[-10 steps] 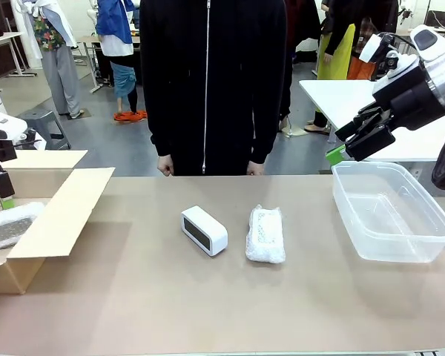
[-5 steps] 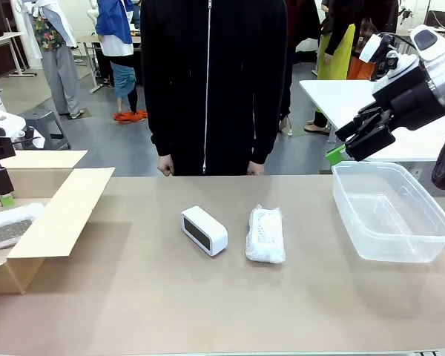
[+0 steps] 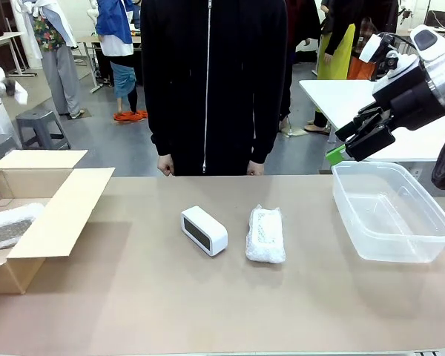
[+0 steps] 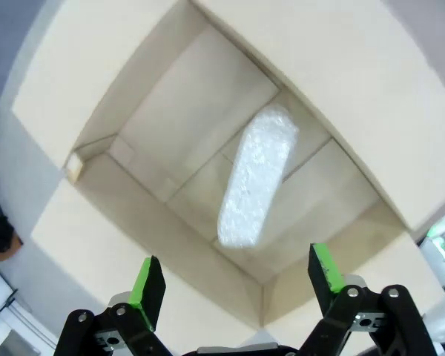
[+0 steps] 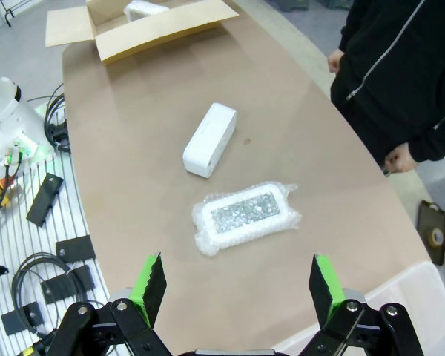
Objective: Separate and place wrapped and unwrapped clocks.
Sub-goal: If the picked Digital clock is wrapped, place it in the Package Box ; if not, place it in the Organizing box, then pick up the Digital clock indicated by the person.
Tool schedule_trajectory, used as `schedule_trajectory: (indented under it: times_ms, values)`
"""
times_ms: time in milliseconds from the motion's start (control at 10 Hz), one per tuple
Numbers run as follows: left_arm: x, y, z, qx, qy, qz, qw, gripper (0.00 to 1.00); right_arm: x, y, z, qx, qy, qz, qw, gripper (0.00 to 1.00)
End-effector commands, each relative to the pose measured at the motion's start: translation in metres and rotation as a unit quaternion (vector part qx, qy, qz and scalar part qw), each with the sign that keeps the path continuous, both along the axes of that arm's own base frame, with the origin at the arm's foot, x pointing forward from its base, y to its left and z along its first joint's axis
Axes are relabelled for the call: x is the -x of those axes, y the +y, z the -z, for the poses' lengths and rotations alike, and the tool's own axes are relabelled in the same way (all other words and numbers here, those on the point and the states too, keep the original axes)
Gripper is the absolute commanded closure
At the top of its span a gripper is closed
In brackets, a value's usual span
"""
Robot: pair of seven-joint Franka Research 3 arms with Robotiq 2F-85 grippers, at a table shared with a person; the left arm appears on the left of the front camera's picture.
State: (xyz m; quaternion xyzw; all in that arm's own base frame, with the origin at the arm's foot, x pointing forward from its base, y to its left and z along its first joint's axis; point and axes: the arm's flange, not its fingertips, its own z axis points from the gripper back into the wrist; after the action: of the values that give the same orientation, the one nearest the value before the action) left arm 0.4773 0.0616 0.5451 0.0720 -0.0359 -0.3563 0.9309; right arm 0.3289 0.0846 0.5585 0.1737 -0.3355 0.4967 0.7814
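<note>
- Wrapped clock one (image 3: 7,225) lies flat on the floor of the cardboard box (image 3: 59,215) at the table's left end. From the wrist view you look straight down on it.
- Your left gripper (image 4: 236,276) has just risen clear of the box over the last second. Its jaws are spread wide with nothing between them, so I judge that drop finished and this arm free for another pick.
- Bare clock (image 3: 204,230) sits near the middle of the table (image 3: 208,311), unmoved. Wrapped clock two (image 3: 265,234) lies just to its right, not touching it. Both remain to be sorted.
- Your right gripper (image 5: 237,278) has not shifted. It hangs above the far left corner of the clear tub (image 3: 430,245), fingers wide apart and holding nothing. The bare clock likely belongs in that tub.
</note>
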Motion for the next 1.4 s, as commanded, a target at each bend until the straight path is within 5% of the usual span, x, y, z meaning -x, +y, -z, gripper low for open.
schedule_trajectory:
  times_ms: [0, 300, 700, 800, 1300]
  values:
    - [0.000, -0.017, -0.044, 0.028, 0.009, -0.028, 0.999, 0.00, 0.000, 0.001, 0.002, -0.010, 0.003, -0.007, 1.000, 0.00]
    - [0.007, -0.033, -0.091, 0.038, -0.021, -0.061, 0.997, 0.00, 0.000, 0.001, 0.002, -0.010, 0.003, -0.007, 1.000, 0.00]
    - [0.005, -0.038, -0.073, 0.041, -0.010, -0.077, 0.996, 0.00, 0.000, 0.001, 0.002, -0.010, 0.003, -0.007, 1.000, 0.00]
    - [0.009, -0.036, -0.093, 0.034, -0.023, -0.053, 0.998, 0.00, 0.000, 0.001, 0.002, -0.010, 0.003, -0.007, 1.000, 0.00]
    - [0.009, -0.036, -0.093, 0.034, -0.023, -0.053, 0.998, 0.00, 0.000, 0.001, 0.002, -0.010, 0.003, -0.007, 1.000, 0.00]
